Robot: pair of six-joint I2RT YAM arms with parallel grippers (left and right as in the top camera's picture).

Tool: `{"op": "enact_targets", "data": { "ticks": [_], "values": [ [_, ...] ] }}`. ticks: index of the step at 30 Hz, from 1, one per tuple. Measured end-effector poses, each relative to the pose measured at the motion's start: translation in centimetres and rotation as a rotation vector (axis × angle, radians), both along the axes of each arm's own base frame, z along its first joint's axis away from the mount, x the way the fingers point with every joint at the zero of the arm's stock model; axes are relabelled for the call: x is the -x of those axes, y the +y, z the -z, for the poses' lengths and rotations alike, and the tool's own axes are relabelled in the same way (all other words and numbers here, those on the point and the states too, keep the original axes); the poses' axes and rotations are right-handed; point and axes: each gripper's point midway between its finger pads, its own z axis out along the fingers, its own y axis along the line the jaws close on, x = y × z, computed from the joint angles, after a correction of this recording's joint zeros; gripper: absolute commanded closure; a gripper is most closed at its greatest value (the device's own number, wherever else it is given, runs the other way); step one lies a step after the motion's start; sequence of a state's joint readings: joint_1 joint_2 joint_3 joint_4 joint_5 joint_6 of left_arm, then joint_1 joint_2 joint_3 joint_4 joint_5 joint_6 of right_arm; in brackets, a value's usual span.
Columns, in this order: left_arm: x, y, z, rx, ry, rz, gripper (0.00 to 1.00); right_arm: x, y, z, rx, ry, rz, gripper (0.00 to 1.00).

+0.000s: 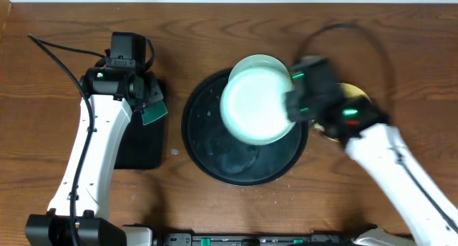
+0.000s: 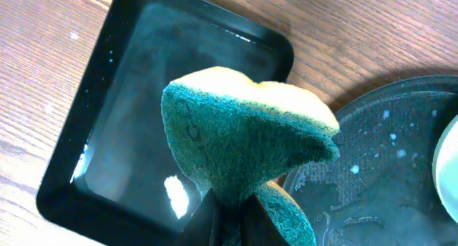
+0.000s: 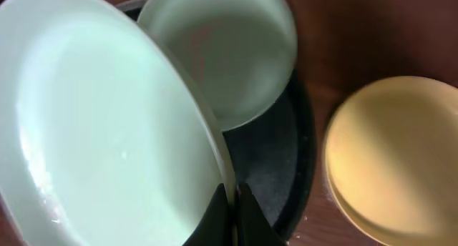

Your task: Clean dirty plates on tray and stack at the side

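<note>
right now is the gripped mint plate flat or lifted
Lifted, tilted: right gripper pinches the held plate by its rim, overlapping a second mint plate on the tray.

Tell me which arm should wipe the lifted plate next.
Probably left: the left gripper pinches the sponge near the round tray. The right gripper grips the mint plate by its rim above that tray.

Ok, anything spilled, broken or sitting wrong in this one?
Nothing broken. Water speckles the round black tray and lies in the black rectangular tray, as expected for washing. The mint plate in the right gripper hangs tilted, pinched by its rim; the sponge in the left gripper is squeezed out of shape.
</note>
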State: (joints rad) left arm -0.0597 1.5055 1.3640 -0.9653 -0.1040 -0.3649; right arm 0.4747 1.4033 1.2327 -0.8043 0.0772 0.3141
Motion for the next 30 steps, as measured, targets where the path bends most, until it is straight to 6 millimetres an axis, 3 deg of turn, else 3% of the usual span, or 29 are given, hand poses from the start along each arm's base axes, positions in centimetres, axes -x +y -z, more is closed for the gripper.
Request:
{"op": "enact_targets", "data": {
  "ticks": [2,5,8,12,17,25,30],
  "values": [
    [0.0,0.0,0.0,0.001,0.001,0.000,0.92,-0.5,-3.8,-1.4,-0.046,-0.010,0.103,0.99],
    [0.0,-0.1,0.0,0.003,0.001,0.001,0.92,-0.3,-9.9,-2.0,-0.077,0.019,0.269,0.99],
    [0.0,-0.1,0.0,0.005,0.001,0.002,0.92,-0.2,-15.3,-1.2,-0.055,0.053,0.414,0.99],
    [0.0,-0.2,0.0,0.010,-0.001,0.004,0.93,-0.2,-20.5,0.5,-0.014,0.102,0.513,0.99],
    [0.0,-0.2,0.0,0.011,-0.001,0.004,0.93,-0.1,-23.6,4.2,0.026,0.216,0.547,0.99],
    [-0.1,-0.2,0.0,0.011,-0.004,0.004,0.93,-0.6,-24.6,9.7,0.051,0.366,0.537,0.98],
    [-0.2,-0.2,0.0,0.012,-0.007,0.004,0.93,-0.6,-24.5,11.6,0.049,0.417,0.529,0.82]
  ]
}}
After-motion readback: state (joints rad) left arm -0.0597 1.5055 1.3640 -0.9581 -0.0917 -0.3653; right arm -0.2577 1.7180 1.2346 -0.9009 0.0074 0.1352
